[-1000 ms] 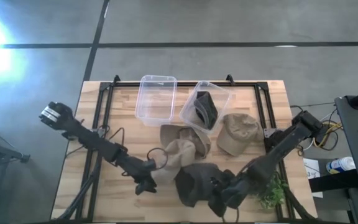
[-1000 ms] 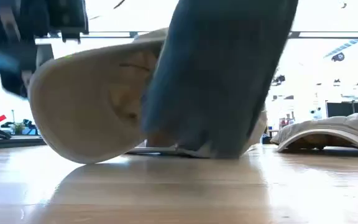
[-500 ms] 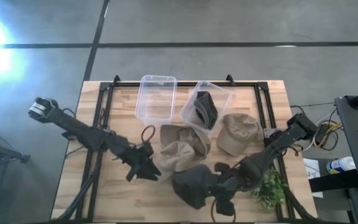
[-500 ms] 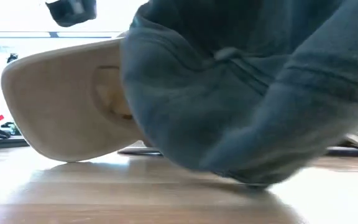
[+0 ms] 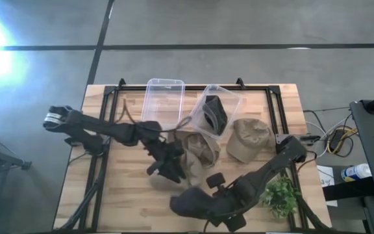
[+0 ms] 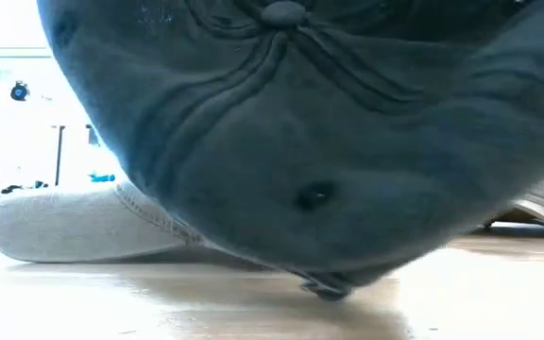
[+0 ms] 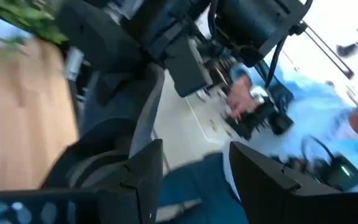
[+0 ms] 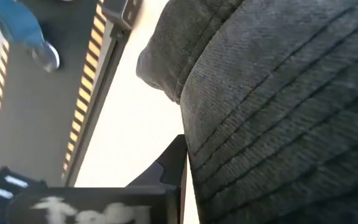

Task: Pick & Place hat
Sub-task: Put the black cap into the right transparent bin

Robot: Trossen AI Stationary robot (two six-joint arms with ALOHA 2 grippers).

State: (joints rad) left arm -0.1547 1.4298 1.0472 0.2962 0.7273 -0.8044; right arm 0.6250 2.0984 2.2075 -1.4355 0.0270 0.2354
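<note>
Dark grey cap sits at the near edge of the wooden table, centre, clamped by the right gripper; its fingers are closed on the cap fabric, seen close in the right wrist view. In the low view the same cap fills most of the frame, its lowest edge at or just above the table top. Small green plant near right, beside the right arm.

Mid table: left gripper hangs over the table just left of the tan bucket hat, fingers parted with nothing between them; left wrist view shows both dark fingers apart. In the low view the tan hat lies flat on the table behind the dark cap. Khaki cap lies to the right of it, mid right.

Far side: clear empty bin far centre-left; second clear bin just right of it, tilted, with a dark hat inside.
</note>
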